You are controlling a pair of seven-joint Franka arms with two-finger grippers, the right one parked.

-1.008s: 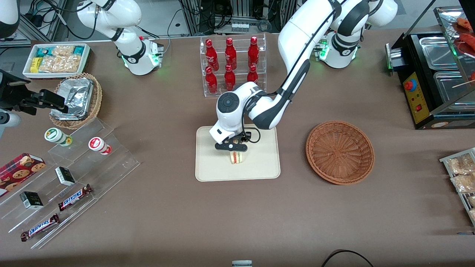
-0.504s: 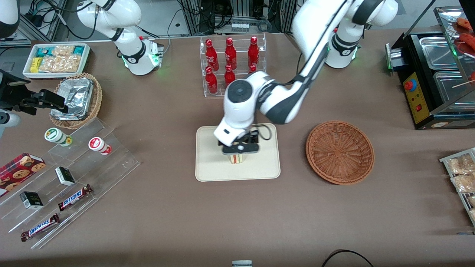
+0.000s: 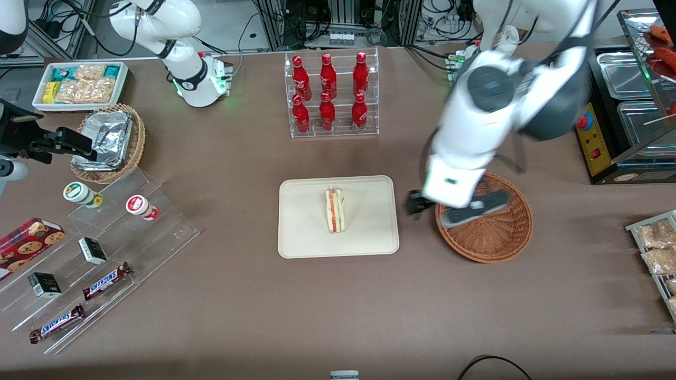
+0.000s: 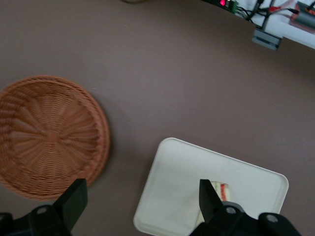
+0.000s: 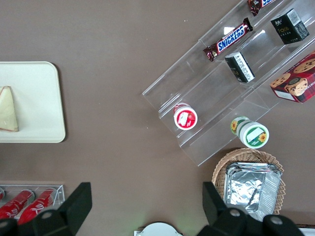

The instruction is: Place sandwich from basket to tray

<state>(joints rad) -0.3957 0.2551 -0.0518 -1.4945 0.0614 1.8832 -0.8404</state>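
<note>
Checking placement: the small triangular sandwich wedge of tan bread with red, white and green layers lies on the flat cream-white rectangular plastic tray, long axis running from near the front camera to away from it, cut edge facing up.

My left arm's gripper hangs above the round reddish-brown woven wicker basket, over the rim nearest the tray. Its fingers stand wide apart and hold nothing. Sandwich sits well apart from the gripper, toward the parked arm's end of the table. Basket holds nothing.

I judge the task done; only a retreat is left, and nothing blocks it.

Around:
- clear rack of red bottles, farther from the front camera than the tray
- black food warmer, near the working arm
- clear stepped stand with snack bars
- lighter wicker basket with crumpled foil
</note>
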